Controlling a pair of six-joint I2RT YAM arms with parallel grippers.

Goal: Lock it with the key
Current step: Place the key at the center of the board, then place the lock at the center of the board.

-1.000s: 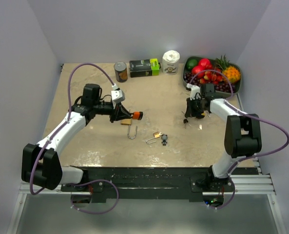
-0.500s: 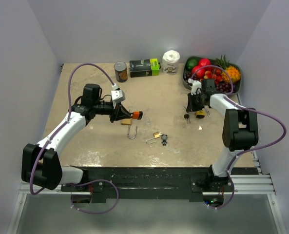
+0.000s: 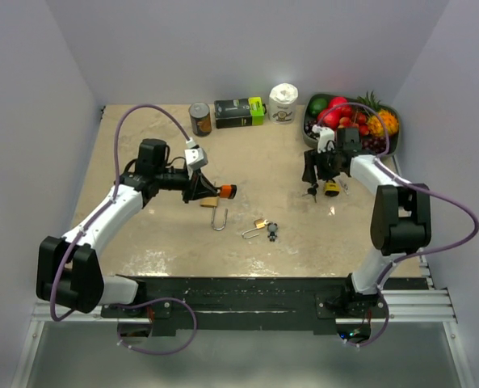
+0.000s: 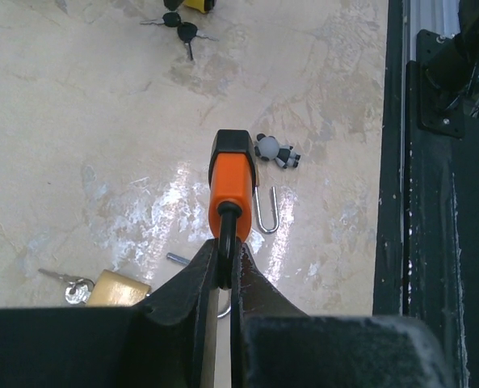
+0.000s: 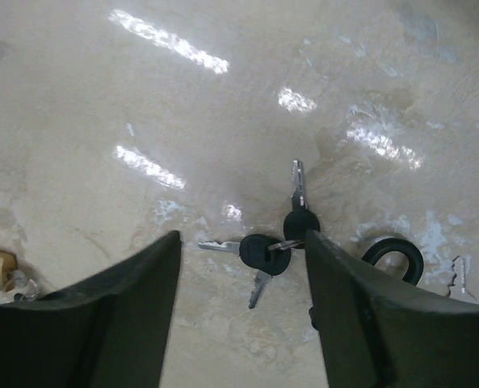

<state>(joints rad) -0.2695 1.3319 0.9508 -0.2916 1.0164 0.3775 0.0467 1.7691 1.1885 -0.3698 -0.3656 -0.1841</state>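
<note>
Over the beige tabletop (image 3: 142,145), an orange padlock (image 4: 229,182) is clamped in the left claw (image 4: 223,263); black-headed keys (image 5: 263,250) are straddled by the spread right claw (image 5: 241,271) and seemingly await gripping

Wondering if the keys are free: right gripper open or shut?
Open. The right gripper has its jaws apart; the keys lie on the table between them.

Back edge of the beige marbled table (image 3: 142,234), left to right: a brown can (image 3: 199,118) standing upright, a dark box (image 3: 240,111) with a green end lying flat just beside it, and a white roll (image 3: 283,103) upright. In the back right corner is a dark tray (image 3: 397,133) heaped with fruit: a green one (image 3: 317,105), red ones (image 3: 338,103) and an orange one (image 3: 382,123). Plain pale walls on three sides.
</note>
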